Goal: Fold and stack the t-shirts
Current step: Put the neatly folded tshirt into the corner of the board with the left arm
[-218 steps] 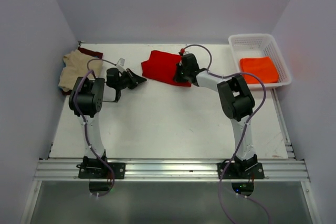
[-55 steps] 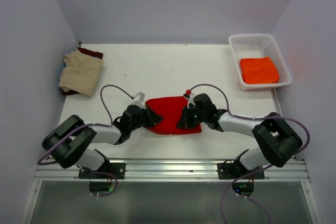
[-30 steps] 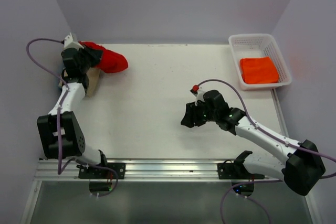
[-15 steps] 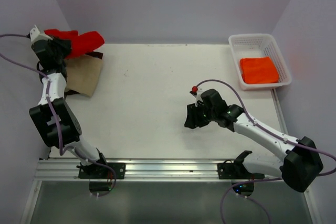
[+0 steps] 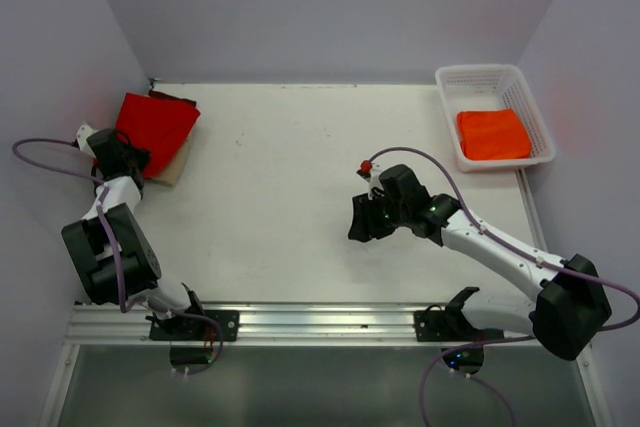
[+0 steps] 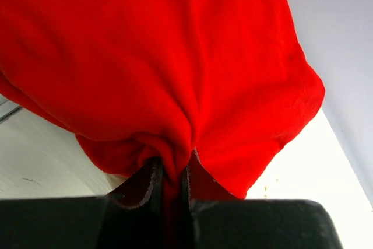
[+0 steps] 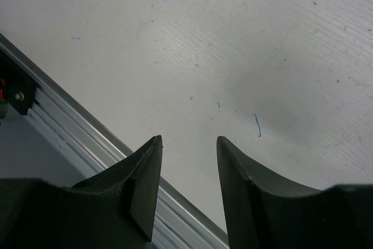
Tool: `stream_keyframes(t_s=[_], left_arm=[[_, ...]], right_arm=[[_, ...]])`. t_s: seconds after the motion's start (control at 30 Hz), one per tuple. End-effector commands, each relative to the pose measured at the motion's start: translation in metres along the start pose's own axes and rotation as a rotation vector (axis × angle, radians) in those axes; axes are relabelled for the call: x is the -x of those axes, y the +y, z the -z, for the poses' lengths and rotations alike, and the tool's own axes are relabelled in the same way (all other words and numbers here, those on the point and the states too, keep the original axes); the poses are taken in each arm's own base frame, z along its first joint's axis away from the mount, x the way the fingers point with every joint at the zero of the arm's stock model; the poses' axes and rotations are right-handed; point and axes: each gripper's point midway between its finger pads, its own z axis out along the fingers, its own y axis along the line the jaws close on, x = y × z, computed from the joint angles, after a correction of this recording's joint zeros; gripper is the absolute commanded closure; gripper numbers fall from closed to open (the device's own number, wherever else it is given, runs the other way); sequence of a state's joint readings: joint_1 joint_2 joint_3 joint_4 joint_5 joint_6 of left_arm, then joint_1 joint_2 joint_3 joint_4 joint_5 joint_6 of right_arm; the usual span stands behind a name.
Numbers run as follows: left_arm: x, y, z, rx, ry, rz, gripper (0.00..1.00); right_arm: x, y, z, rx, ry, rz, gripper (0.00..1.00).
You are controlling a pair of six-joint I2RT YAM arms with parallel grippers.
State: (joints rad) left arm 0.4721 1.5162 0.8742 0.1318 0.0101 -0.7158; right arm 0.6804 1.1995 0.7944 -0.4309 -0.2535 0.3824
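From where I stand, the left gripper (image 5: 127, 159) is out at the table's (image 5: 300, 167) far left corner, close to the wall (image 5: 60, 67). It is pinching a bunched fold of the red tee (image 5: 155, 125). Its wrist camera shows the cloth squeezed between the two fingers (image 6: 145, 182) and fanning out beyond them. The red tee lies on top of the tan tee (image 5: 176, 165), which shows only as a strip along the near right edge. At the far edge a dark sliver of the maroon tee (image 5: 180, 100) peeks out.

The right gripper (image 5: 362, 219) is well apart from all this, over bare table right of centre. Its jaws are spread with nothing between them. Its own camera looks down at the speckled surface and the metal rail (image 7: 70, 132) at the table's near edge.

The orange tee (image 5: 493, 134) lies folded in the white basket (image 5: 480, 72) at the far right corner.

The red cloth fills most of the left wrist view, so the stack under it cannot be made out there.
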Motion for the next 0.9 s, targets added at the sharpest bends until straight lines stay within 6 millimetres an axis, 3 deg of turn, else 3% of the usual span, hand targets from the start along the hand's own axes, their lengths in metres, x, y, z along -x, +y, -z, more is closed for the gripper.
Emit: stream_keyframes(t_s=[0.0, 0.03, 0.1, 0.17, 0.2, 0.27, 0.37, 0.4, 0.47, 0.5, 0.57, 0.7, 0.73, 0.83, 0.87], left_arm=[[0.014, -0.007, -0.003, -0.022, -0.031, 0.065, 1.0], [0.015, -0.011, -0.001, -0.051, -0.03, 0.077, 1.0], [0.019, -0.016, 0.005, -0.082, -0.051, 0.12, 0.66], [0.022, -0.023, 0.011, -0.108, -0.059, 0.146, 0.39], [0.028, -0.028, 0.02, -0.126, -0.079, 0.152, 0.3], [0.036, -0.037, 0.033, -0.148, -0.088, 0.158, 0.0], [0.052, -0.053, 0.073, -0.182, -0.117, 0.17, 0.0], [0.058, -0.059, 0.099, -0.208, -0.143, 0.175, 0.0], [0.056, -0.062, 0.121, -0.238, -0.154, 0.186, 0.0], [0.065, -0.069, 0.142, -0.281, -0.203, 0.184, 0.0], [0.067, -0.077, 0.154, -0.343, -0.228, 0.172, 0.0], [0.076, -0.097, 0.147, -0.406, -0.201, 0.135, 0.01], [0.065, -0.097, 0.127, -0.405, -0.133, 0.132, 0.03], [0.058, -0.096, 0.081, -0.399, -0.08, 0.156, 0.21], [0.066, -0.106, 0.072, -0.435, -0.097, 0.168, 0.29]], right_arm=[[0.007, 0.008, 0.009, 0.039, -0.051, 0.02, 0.53], [0.005, 0.008, 0.008, 0.041, -0.054, 0.013, 0.53], [0.0, 0.005, 0.008, 0.037, -0.049, 0.01, 0.53], [-0.006, 0.002, 0.008, 0.03, -0.039, 0.005, 0.53], [-0.008, 0.001, 0.007, 0.029, -0.037, 0.006, 0.53], [-0.014, -0.004, 0.007, 0.014, -0.033, 0.008, 0.52], [-0.016, -0.006, 0.007, 0.007, -0.045, 0.008, 0.52], [-0.016, -0.007, 0.007, 0.005, -0.043, 0.006, 0.52], [-0.015, -0.005, 0.006, 0.009, -0.041, 0.004, 0.52], [-0.015, -0.005, 0.006, 0.009, -0.039, 0.005, 0.52], [-0.014, -0.003, 0.004, 0.022, -0.041, 0.004, 0.51], [-0.015, -0.003, 0.002, 0.023, -0.035, -0.006, 0.51], [-0.014, -0.002, 0.003, 0.028, -0.038, -0.01, 0.51], [-0.011, 0.0, 0.006, 0.033, -0.052, -0.016, 0.51], [-0.01, 0.002, 0.008, 0.037, -0.058, -0.019, 0.51]])
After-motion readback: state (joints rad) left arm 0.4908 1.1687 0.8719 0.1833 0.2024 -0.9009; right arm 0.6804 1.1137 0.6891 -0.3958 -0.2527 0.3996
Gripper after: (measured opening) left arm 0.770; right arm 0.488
